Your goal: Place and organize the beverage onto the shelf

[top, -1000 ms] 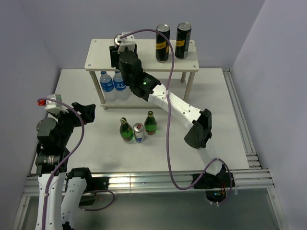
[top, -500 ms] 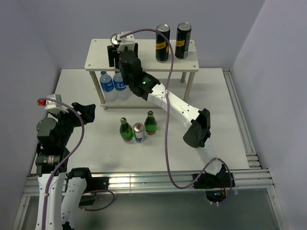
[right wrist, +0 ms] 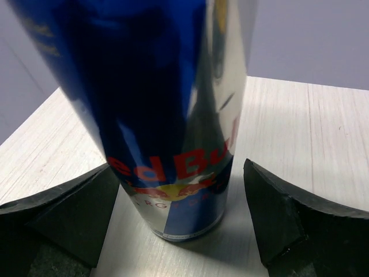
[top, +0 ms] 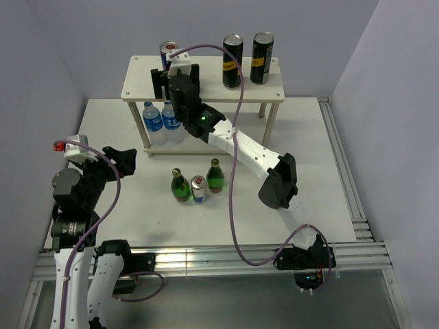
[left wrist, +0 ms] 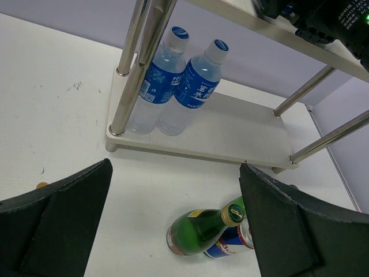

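A silver-and-blue can (top: 167, 51) stands upright on the left end of the shelf's top board (top: 206, 88). My right gripper (top: 175, 72) is open just in front of it. In the right wrist view this can (right wrist: 173, 115) stands between the spread fingers of the right gripper (right wrist: 179, 173), with a gap showing on the right side. Two black cans (top: 232, 62) (top: 261, 58) stand at the right of the same board. On the table stand two green bottles (top: 180, 186) (top: 215, 177) and another silver can (top: 199, 190). My left gripper (top: 123, 161) is open and empty, left of that group, with a green bottle (left wrist: 202, 231) showing beyond it.
Two clear water bottles (top: 153, 120) (top: 169, 118) stand on the shelf's lower board (left wrist: 230, 130) at its left end. The right arm stretches across the table middle. Thin metal legs (top: 269, 123) hold the shelf. Walls close in on the left, back and right.
My right gripper has opened off the silver-and-blue can and drawn back slightly; the can stays standing on the top board. The left arm has not moved.
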